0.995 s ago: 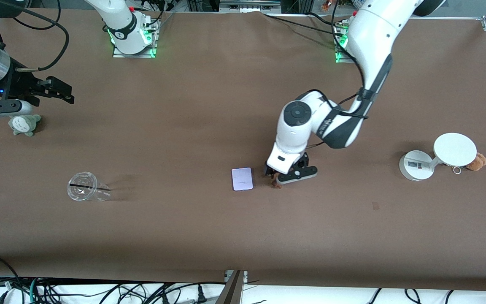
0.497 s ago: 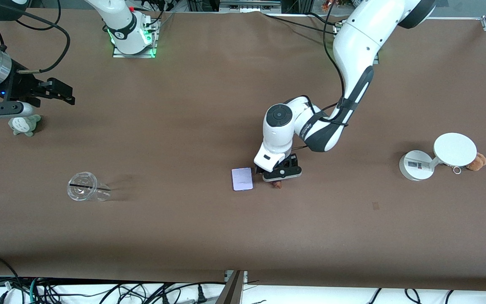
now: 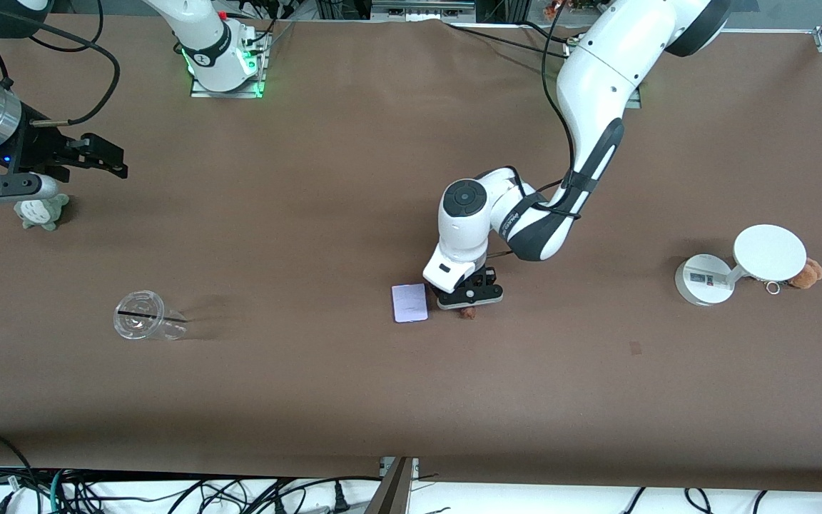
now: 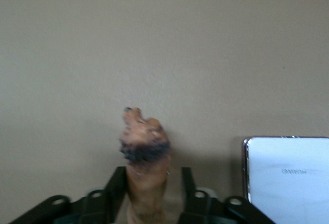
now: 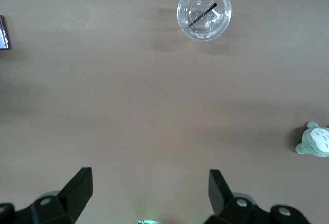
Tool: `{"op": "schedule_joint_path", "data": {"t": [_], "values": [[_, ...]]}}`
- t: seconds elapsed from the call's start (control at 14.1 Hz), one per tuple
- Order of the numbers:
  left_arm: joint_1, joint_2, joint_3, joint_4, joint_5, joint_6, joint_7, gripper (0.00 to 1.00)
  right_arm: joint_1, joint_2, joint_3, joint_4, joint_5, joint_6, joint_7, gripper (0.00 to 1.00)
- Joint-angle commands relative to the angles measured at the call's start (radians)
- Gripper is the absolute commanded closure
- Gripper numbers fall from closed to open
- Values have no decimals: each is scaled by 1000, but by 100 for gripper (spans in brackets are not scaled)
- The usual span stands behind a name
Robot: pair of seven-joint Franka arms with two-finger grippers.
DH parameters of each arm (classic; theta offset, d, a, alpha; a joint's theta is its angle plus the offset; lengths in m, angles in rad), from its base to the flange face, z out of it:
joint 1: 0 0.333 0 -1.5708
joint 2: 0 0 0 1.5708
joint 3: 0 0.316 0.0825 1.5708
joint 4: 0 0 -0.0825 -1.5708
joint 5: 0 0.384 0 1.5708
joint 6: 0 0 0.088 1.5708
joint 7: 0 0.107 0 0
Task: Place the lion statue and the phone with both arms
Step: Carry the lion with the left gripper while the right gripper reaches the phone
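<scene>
The lion statue (image 3: 469,312) is a tiny reddish-brown figurine lying on the brown table, beside the phone (image 3: 409,303), a pale lavender rectangle lying flat. My left gripper (image 3: 464,298) is low over the lion. In the left wrist view the lion (image 4: 144,142) lies between the two black fingers (image 4: 119,183) of the left gripper (image 4: 152,172), with a gap showing at one finger, so the jaws stand open around it. The phone (image 4: 288,178) lies just beside. My right gripper (image 3: 113,162) waits open and empty at the right arm's end of the table; it also shows in its wrist view (image 5: 149,183).
A clear plastic cup (image 3: 141,323) lies near the right arm's end, with a grey-green plush (image 3: 40,212) under the right gripper. At the left arm's end stand a white round disc on a stand (image 3: 769,253) and an orange-brown plush (image 3: 808,273).
The left arm swung toward the phone, and its gripper moved over the lion statue. The lion and the phone stayed in place. The right arm barely moved.
</scene>
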Motion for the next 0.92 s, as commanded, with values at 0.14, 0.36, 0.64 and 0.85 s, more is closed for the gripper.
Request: {"op": "schedule_joint_path", "data": {"t": [0.14,0.36,0.64,0.85], "values": [[128,-138,-45,-118,43,-10,58,100,-5,7,12,17,11,-19,-19,0],[323,-319,-127,-349,38,8,152,100,26,45,17,17,12,-5,-1,0],[529,-452,-127,-673,43,308,216,100,105,165,17,78,18,65,91,0],[644,-495,-127,-772,43,345,326,100,222,294,17,176,15,116,250,0]]}}
